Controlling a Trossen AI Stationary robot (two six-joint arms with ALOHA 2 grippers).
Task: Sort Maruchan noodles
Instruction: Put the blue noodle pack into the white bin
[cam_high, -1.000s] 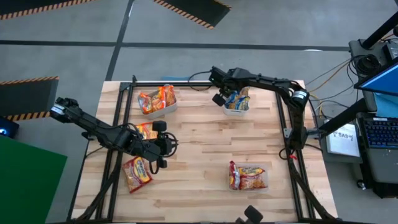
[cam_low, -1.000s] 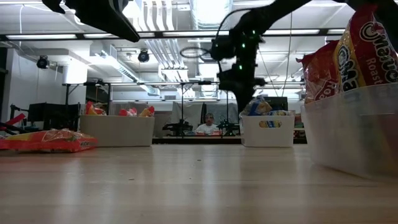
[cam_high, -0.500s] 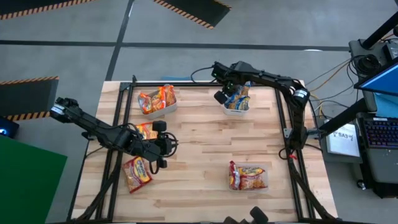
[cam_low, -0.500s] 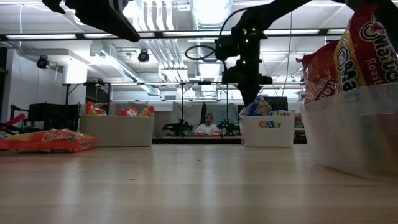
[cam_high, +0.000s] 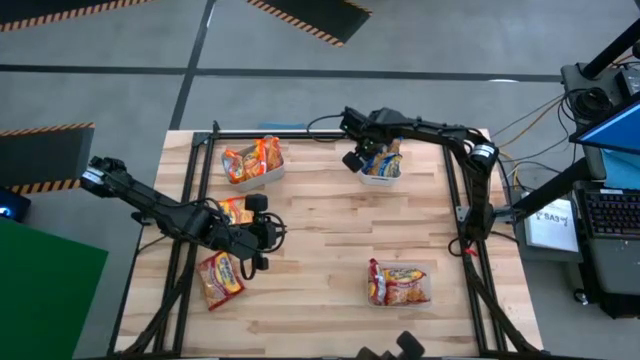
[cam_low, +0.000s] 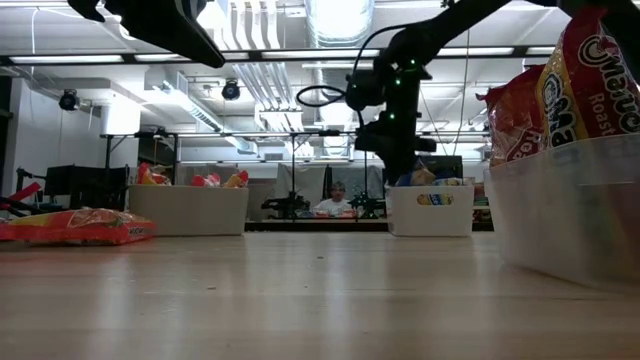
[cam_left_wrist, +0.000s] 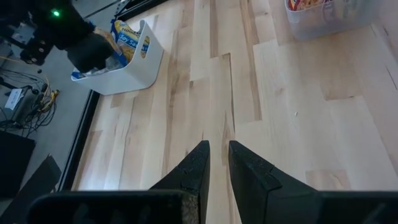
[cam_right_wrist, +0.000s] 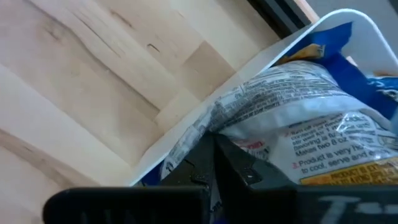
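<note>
The noodle packets lie in three white bins and loose on the table. Orange ones fill the far-left bin (cam_high: 252, 162), blue-and-yellow ones the far bin (cam_high: 381, 163), and red ones the near bin (cam_high: 400, 285). Two loose packets, one orange and one red, lie flat beside my left arm. My right gripper (cam_high: 354, 159) is at the blue bin's left rim, shut and empty, pressing on a blue-and-yellow packet (cam_right_wrist: 292, 118). My left gripper (cam_left_wrist: 217, 149) hovers above bare wood near the table's middle, its fingers almost together and empty. My right gripper pushes down on the blue-and-yellow packet near its crinkled end seam (cam_right_wrist: 225, 117), just inside the bin's wall (cam_right_wrist: 186, 134). The fingers point nearly straight down. The packet lies in the bin, its printed silver back up, on the other packets.
Black frame rails (cam_high: 190, 200) run along the table's left, right and far sides. In the low view the red bin (cam_low: 565, 200) stands close at the right and a loose packet (cam_low: 75, 225) at the left. Bare wood lies between the bins. A person (cam_low: 333, 203) sits far behind the table.
My right gripper stayed over the blue bin's left rim. It rose a little and shifted toward the bin, then sank back down toward the packets. My left arm kept still.
</note>
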